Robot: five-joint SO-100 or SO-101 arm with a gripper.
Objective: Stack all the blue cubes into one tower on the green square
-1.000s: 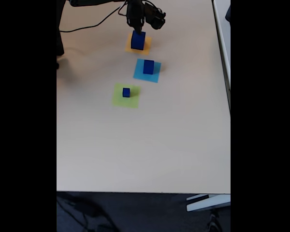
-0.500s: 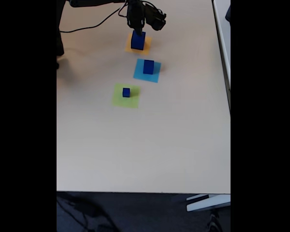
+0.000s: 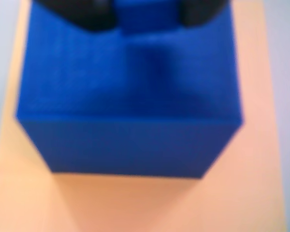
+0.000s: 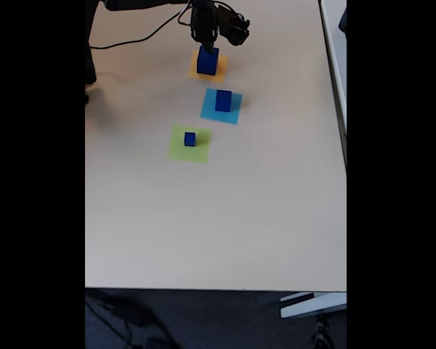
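Pale desk [image 4: 225, 218] is carrying 3 blue cubes, the large cube [image 4: 207, 60] sitting on the orange square [image 4: 219, 71] beyond the green square [image 4: 190, 150], the hand [image 4: 206, 45] over its top, closure unclear, needing a centred, level squeeze.

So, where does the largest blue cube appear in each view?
Wrist view: the largest blue cube takes up most of the picture, centre and top, with the pincer at its upper edge.
Fixed view: it stands near the top, just left of centre.
Shared landmark: the orange square under it.
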